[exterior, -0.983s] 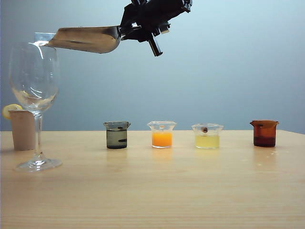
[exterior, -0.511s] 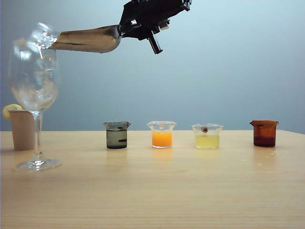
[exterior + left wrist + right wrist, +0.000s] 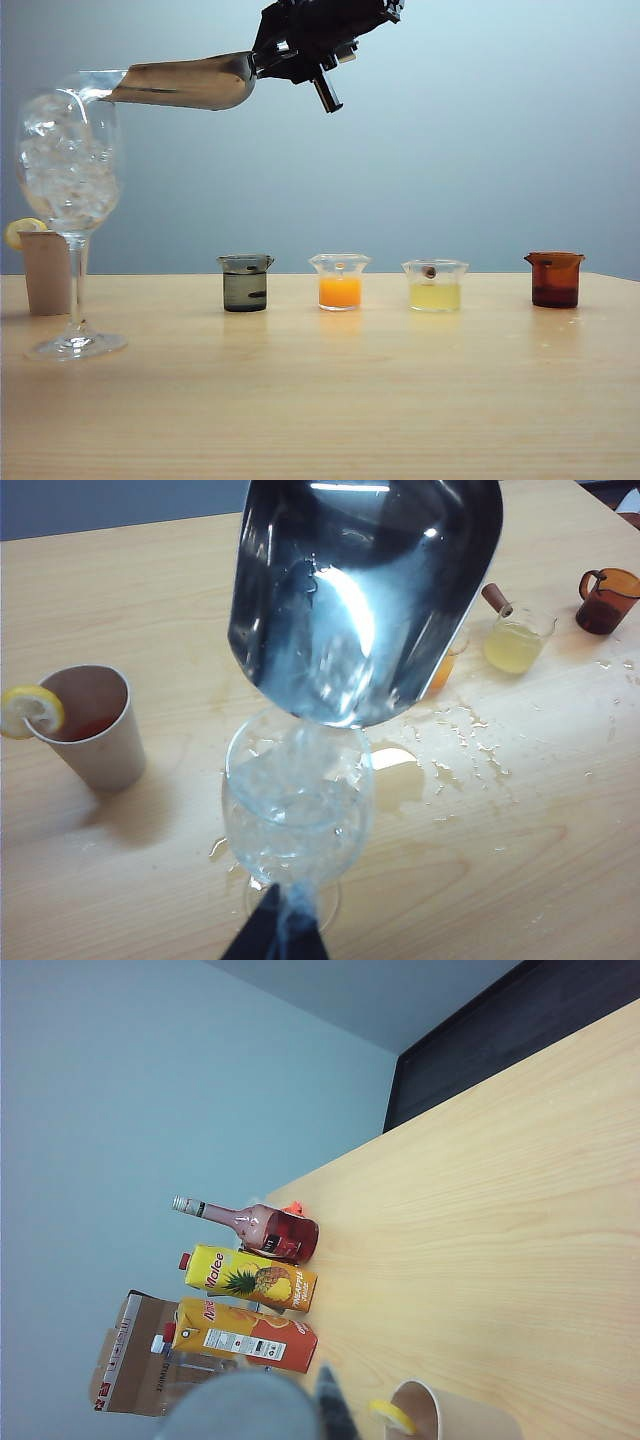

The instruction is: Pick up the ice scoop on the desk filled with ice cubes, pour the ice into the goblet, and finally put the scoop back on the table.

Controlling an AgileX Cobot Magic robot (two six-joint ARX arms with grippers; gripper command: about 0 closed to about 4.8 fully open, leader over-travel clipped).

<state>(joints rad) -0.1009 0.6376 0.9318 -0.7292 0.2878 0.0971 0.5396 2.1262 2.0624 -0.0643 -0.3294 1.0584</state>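
Observation:
High at the upper left of the exterior view, my right gripper (image 3: 268, 58) is shut on the short handle of the shiny ice scoop (image 3: 185, 82). The scoop is tilted with its lip over the goblet (image 3: 68, 160). The goblet stands on the desk (image 3: 350, 400) and its bowl is heaped with ice cubes (image 3: 62, 175). From the left wrist, the scoop (image 3: 365, 590) hangs over the goblet (image 3: 298, 810). My left gripper (image 3: 275, 935) shows as a dark shut tip on the near side of the goblet's foot, holding nothing. In the right wrist view the scoop (image 3: 240, 1405) is a grey blur.
A paper cup (image 3: 45, 270) with a lemon slice stands behind the goblet. A row of beakers runs across the desk: dark grey (image 3: 245, 283), orange (image 3: 340, 281), yellow (image 3: 435, 285), amber (image 3: 555, 279). Water splashes (image 3: 470, 730) lie near the goblet. A bottle (image 3: 260, 1228) and juice cartons (image 3: 250, 1280) stand far off.
The ice has slid off the scoop's lip into the goblet, whose bowl went from nearly bare to heaped. The scoop and right gripper have barely moved.

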